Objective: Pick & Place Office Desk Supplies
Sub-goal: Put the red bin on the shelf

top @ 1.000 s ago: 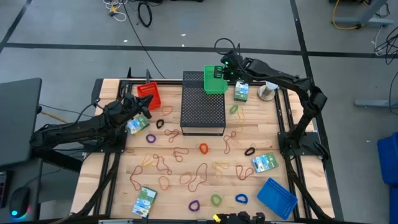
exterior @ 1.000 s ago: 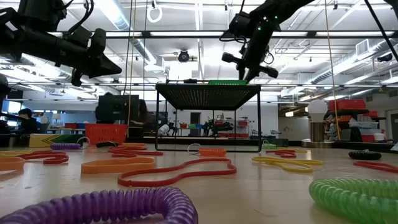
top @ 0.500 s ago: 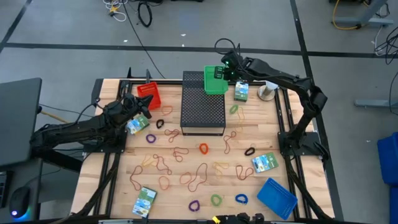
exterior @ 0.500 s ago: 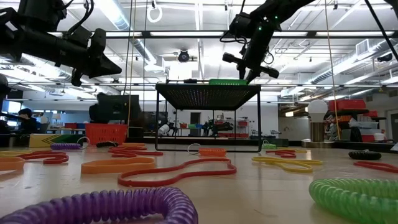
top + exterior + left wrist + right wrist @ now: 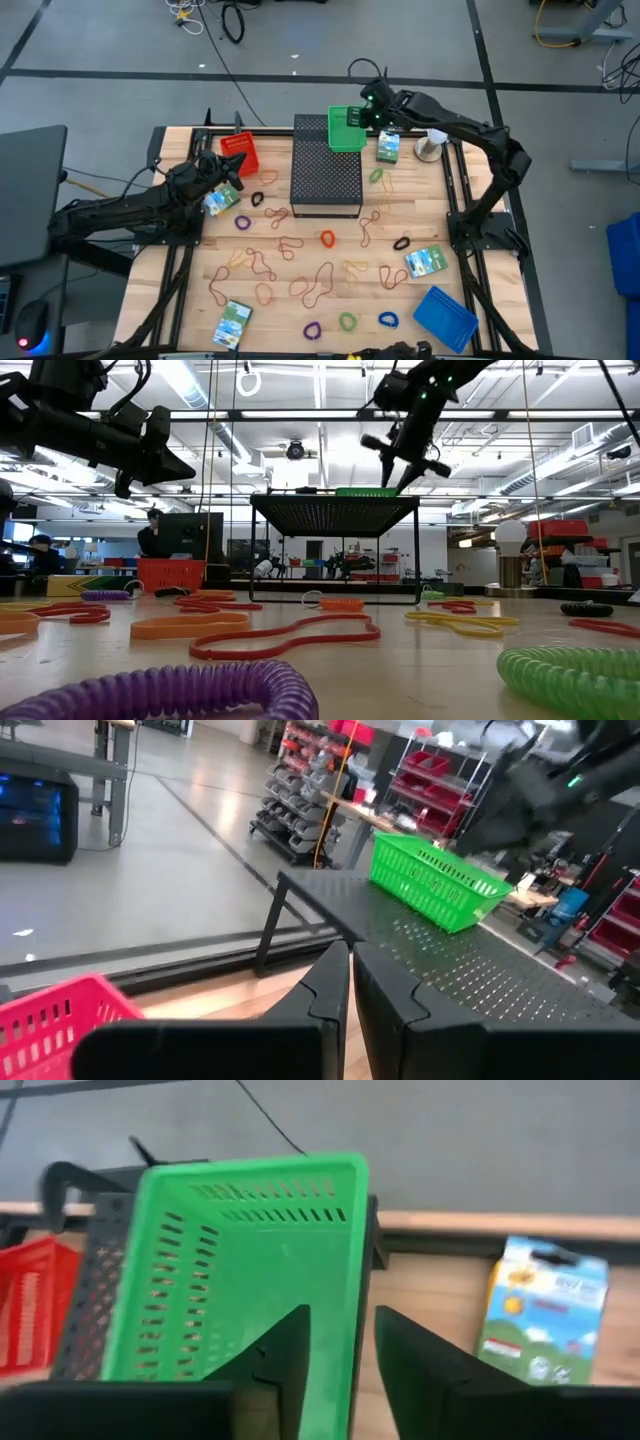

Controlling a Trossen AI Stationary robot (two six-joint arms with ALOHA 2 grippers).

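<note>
Listing from the left edge of the table (image 5: 190,300) across to the right, high view.

- Left gripper (image 5: 232,178): at about 9 o'clock from the table's centre, held above the wood, fingers (image 5: 330,990) pressed together with nothing visible between them in its wrist view. A green-white box (image 5: 221,200) lies just beneath and beside it.
- Red basket (image 5: 240,152): at 10 o'clock, near the left gripper.
- Second green-white box (image 5: 232,323): at 7 o'clock, near the front edge.
- Rubber bands (image 5: 312,283): thin tan, orange and red loops scattered over the middle and front of the table; one small orange ring (image 5: 327,238) lies just front of the black box.
- Thick coloured loops: purple (image 5: 313,329), green (image 5: 347,322) and blue (image 5: 388,320) in a row at 6 o'clock; a black one (image 5: 402,242) at 4 o'clock.
- Black perforated box (image 5: 326,166): at 12 o'clock, standing on legs.
- Green basket (image 5: 345,129): resting on the far right corner of the black box.
- Right gripper (image 5: 366,112): at 1 o'clock, above the green basket's right rim, fingers (image 5: 285,1345) parted, grasping nothing.
- Third green-white box (image 5: 388,148): at 1 o'clock, just right of the green basket.
- White ball on a stand (image 5: 431,146): at 2 o'clock.
- Fourth green-white box (image 5: 425,262): at 4 o'clock.
- Blue tray (image 5: 445,315): at 5 o'clock, front right corner.
</note>
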